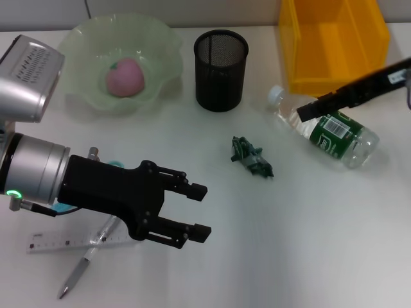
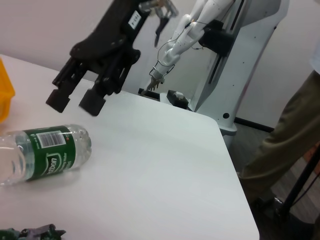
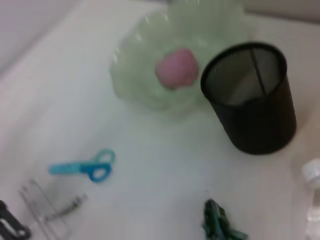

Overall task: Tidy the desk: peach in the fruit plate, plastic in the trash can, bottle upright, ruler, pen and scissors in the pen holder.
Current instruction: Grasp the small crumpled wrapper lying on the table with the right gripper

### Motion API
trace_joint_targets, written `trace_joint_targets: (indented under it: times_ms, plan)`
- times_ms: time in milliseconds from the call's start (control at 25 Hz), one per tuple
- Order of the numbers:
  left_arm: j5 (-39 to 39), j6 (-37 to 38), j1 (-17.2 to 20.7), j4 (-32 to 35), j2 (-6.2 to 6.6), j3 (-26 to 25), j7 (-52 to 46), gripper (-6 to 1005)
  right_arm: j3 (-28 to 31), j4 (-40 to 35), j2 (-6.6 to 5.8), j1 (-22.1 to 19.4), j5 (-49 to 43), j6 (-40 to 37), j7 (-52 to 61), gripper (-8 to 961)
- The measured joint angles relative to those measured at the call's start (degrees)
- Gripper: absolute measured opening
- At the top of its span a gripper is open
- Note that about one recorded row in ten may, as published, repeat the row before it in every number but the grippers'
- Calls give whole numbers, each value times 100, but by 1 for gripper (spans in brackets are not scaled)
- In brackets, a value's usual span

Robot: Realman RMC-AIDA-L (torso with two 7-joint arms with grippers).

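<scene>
Head view: right gripper (image 1: 307, 109) spread, empty, over lying bottle (image 1: 327, 130); left gripper (image 1: 200, 212) spread above ruler (image 1: 70, 243). Peach (image 1: 125, 77) already plated. Risk: round bottle rolling off pinch

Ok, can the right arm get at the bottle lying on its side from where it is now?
Probably yes. The right claw hangs open just above the bottle, which lies on bare table with nothing between them. The yellow bin sits close behind but doesn't block a descent.
</scene>
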Motion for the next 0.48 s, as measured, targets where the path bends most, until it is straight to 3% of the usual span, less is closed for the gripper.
trace_joint_targets:
  times_ms: [240, 360, 400, 480]
  plan:
    - [2, -11, 1, 1, 5, 0, 35, 709, -757, 222, 31, 736, -939, -45, 548, 755]
    - [4, -15, 1, -3, -2, 0, 181, 709, -1001, 511, 169, 1035, -1367, 89, 698, 752]
    - [4, -15, 1, -3, -2, 0, 181, 708, -1039, 662, 314, 1147, -1542, 251, 712, 751]
    - [1, -16, 3, -17, -4, 0, 216, 708, -1103, 753, 424, 1178, -1614, 427, 713, 749]
